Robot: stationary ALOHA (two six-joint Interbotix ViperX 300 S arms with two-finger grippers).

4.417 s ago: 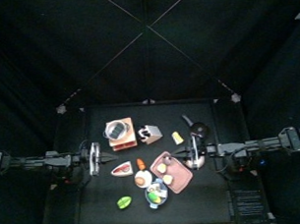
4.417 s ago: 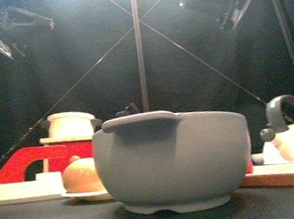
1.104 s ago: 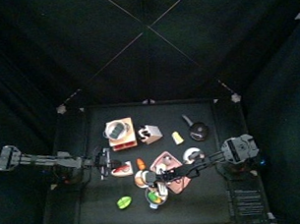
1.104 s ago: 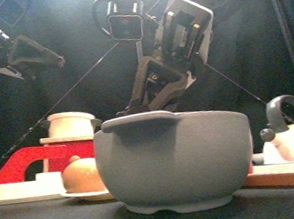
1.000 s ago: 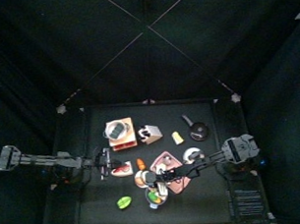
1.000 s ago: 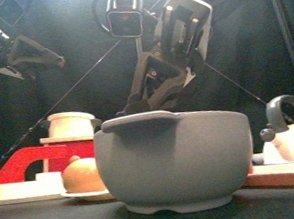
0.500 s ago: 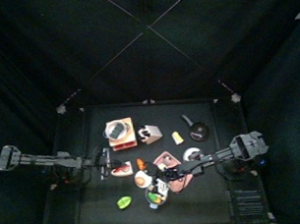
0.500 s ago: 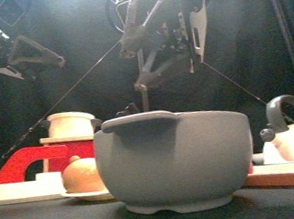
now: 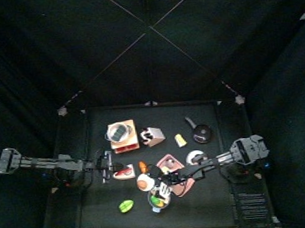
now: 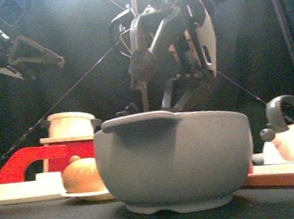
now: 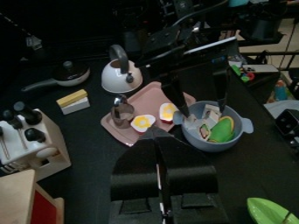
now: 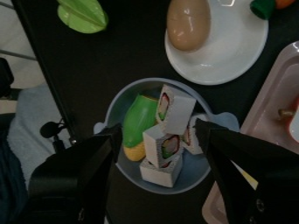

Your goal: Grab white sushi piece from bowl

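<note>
Right jaws: I see them spread wide in the right wrist view, one on each side of the bowl's contents, with nothing between them yet.
Right gripper [image 12: 153, 150]: it hangs directly over the grey bowl [image 12: 117, 103], pointing down into it; from the front it [image 10: 176, 98] stands just above the rim.
White sushi piece [image 12: 163, 147]: it sits in the bowl, in a cluster of white pieces beside a green piece [image 12: 139, 124]; it is not lifted.
Bowl position: near the front edge of the table, between the white plate with a brown egg-shaped piece [image 12: 188, 24] to the left and the pink tray [image 11: 121, 128] to the right.
Left gripper [image 11: 170, 174]: resting off to the left, well apart from the bowl; its jaws are closed.
Done: I judge the approach finished, with the jaws lined up over the sushi.
Left: lowering in, closing on one white piece, and lifting it clear of the bowl.
</note>
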